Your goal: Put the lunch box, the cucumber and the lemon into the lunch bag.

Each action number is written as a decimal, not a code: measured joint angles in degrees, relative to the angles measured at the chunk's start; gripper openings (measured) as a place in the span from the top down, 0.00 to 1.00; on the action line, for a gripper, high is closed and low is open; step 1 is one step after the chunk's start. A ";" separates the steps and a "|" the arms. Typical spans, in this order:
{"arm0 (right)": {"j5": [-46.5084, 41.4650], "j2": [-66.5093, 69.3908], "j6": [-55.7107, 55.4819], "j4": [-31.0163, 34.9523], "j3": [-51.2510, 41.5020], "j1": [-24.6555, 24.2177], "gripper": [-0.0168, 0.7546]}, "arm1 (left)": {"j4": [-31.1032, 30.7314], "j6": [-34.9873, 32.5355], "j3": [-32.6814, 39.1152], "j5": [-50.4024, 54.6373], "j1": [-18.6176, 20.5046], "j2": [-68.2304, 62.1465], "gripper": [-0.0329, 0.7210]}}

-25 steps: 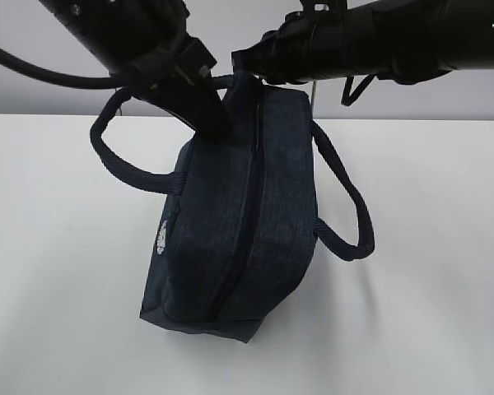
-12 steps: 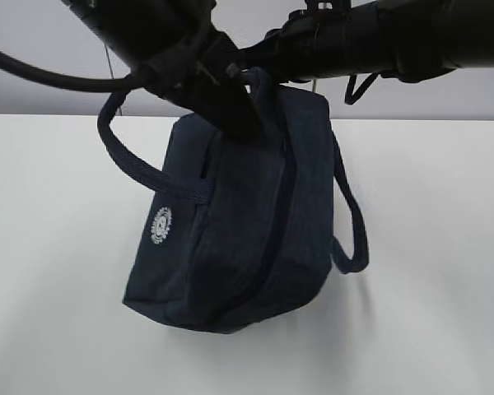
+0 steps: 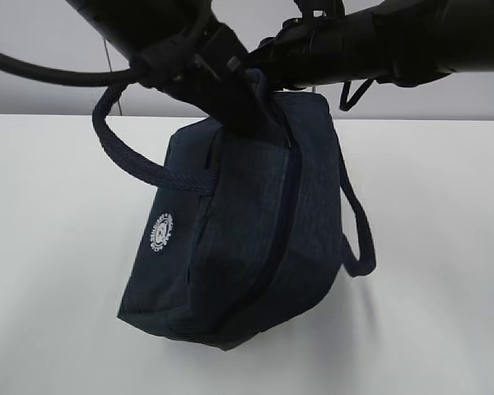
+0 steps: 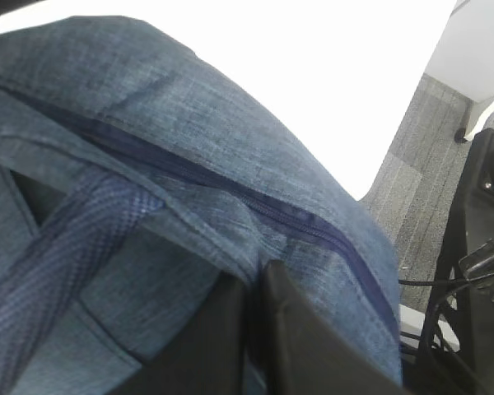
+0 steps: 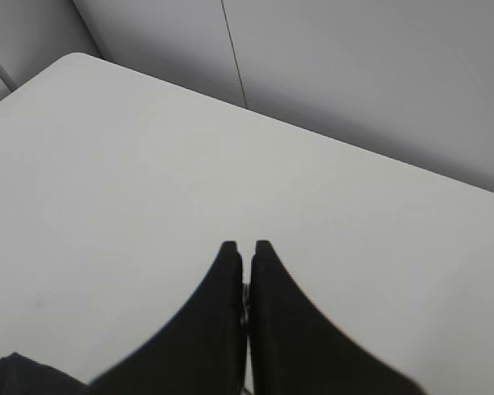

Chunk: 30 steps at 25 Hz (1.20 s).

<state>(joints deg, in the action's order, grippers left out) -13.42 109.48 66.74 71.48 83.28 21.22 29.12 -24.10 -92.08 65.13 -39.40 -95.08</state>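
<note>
Both arms reach in over the lunch bag (image 3: 230, 247) held above the white table (image 3: 49, 247); left gripper (image 4: 255, 276) is pinched on fabric beside the closed zipper (image 4: 230, 185). Right gripper (image 5: 244, 247) is pressed together, maybe clamping something thin; contents hidden.

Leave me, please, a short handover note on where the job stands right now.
Left claw: shut on the lunch bag, pinching fabric beside the zipper.
Right claw: shut at the bag's raised end; what it grips cannot be told.
Bag: tilted over the table, far end up at the claws. The zipper looks closed along its visible length.
Lunch box, cucumber, lemon: not in view, possibly inside the bag.
Left: confirm all three are inside, then set the bag down.
</note>
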 joint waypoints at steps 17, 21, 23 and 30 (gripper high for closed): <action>3.31 0.89 0.35 0.00 1.05 -0.92 0.86 | 0.35 0.35 0.00 4.43 0.45 0.00 0.96; 4.79 1.22 0.47 0.00 1.19 -1.32 0.60 | 1.09 0.35 0.00 6.02 1.03 0.00 0.96; 4.67 1.32 0.58 0.00 1.60 -1.32 0.48 | 1.23 0.35 0.00 6.02 1.26 0.00 0.96; 0.10 -6.47 0.58 0.24 1.84 -4.77 0.40 | 2.16 0.79 0.00 4.04 3.31 -1.34 0.96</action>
<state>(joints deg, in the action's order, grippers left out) -13.32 103.01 67.32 71.72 85.12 16.45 31.28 -23.31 -92.08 69.18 -36.09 -96.41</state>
